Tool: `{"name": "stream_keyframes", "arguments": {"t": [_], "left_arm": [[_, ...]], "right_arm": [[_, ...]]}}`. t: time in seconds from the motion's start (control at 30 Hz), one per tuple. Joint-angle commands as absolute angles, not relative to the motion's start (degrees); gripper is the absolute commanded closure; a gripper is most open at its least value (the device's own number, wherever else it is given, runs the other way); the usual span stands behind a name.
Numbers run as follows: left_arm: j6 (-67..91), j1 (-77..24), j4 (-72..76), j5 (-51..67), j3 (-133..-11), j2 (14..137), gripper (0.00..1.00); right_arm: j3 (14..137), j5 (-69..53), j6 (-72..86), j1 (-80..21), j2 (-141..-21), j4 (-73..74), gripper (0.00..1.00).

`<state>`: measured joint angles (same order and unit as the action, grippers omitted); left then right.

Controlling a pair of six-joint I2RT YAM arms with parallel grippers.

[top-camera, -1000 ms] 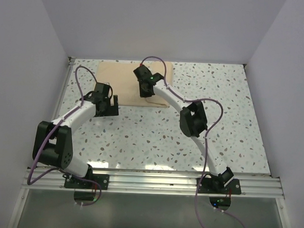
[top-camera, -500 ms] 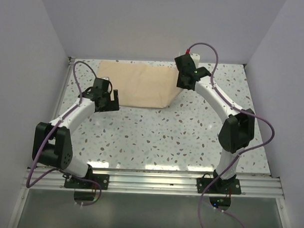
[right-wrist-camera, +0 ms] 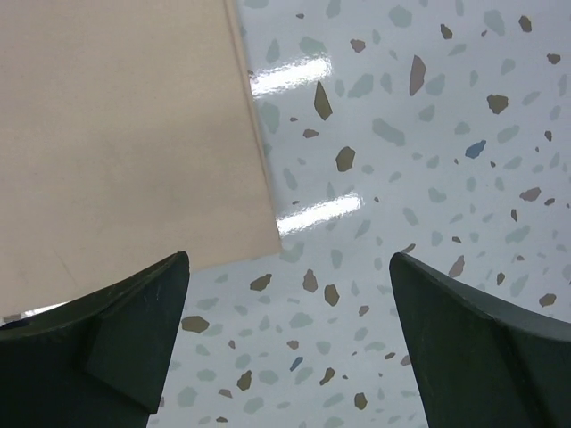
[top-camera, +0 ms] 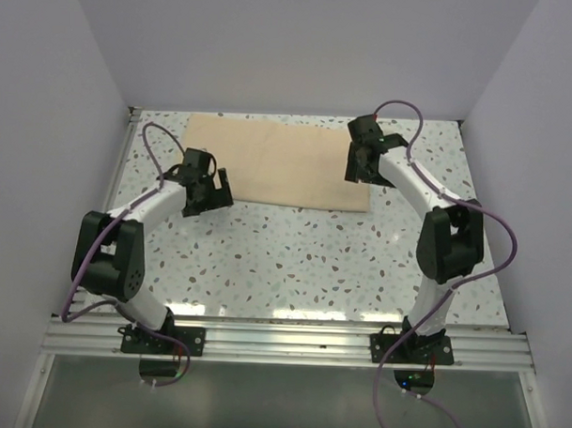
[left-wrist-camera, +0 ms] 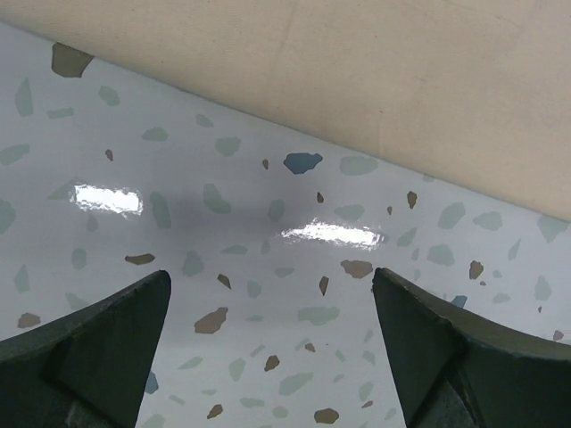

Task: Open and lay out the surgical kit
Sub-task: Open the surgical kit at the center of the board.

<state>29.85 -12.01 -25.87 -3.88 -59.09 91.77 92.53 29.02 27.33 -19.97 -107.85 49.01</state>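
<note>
The surgical kit shows as a tan cloth wrap lying flat and unfolded at the back of the speckled table. My left gripper hovers just in front of the cloth's near-left edge, open and holding nothing. In the left wrist view, the left gripper is over bare table, with the cloth beyond it. My right gripper is at the cloth's right end, open. In the right wrist view, the right gripper frames the near-right corner of the cloth, not touching it.
White walls close in the table on the left, back and right. A metal rail with both arm bases runs along the near edge. Purple cables loop above each arm.
My right gripper swept right with the cloth's folded flap, spreading the wrap about a third wider, then opened and let it go. The left arm shifted only slightly.
</note>
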Motion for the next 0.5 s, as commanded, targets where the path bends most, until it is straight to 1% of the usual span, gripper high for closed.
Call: {"name": "stream_keyframes", "arguments": {"t": [0.0,0.17,0.2,0.37,0.4,0.47], "left_arm": [[35.9,-11.4,-19.6,-3.2,-59.8,94.7,0.01],[41.8,-11.3,-16.1,-5.6,-61.3,98.4,0.01],[42.4,-11.3,-15.5,-6.1,-61.4,99.3,0.00],[45.3,-10.8,-15.3,-11.1,-62.7,101.4,0.02],[45.6,-10.5,-14.9,-12.2,-62.2,100.9,0.02],[46.0,-10.1,-13.0,-13.4,-61.8,99.9,0.04]], "right_arm": [[94.8,27.5,25.6,-20.3,-102.2,45.9,0.02],[98.8,24.8,23.7,-19.8,-102.8,41.6,0.02],[99.7,22.5,23.6,-19.5,-103.3,40.7,0.02],[109.7,16.9,23.6,-17.1,-110.8,38.4,0.02],[113.3,15.0,23.8,-16.3,-112.1,38.7,0.02],[116.5,13.4,24.6,-15.5,-116.1,39.2,0.02]]}}
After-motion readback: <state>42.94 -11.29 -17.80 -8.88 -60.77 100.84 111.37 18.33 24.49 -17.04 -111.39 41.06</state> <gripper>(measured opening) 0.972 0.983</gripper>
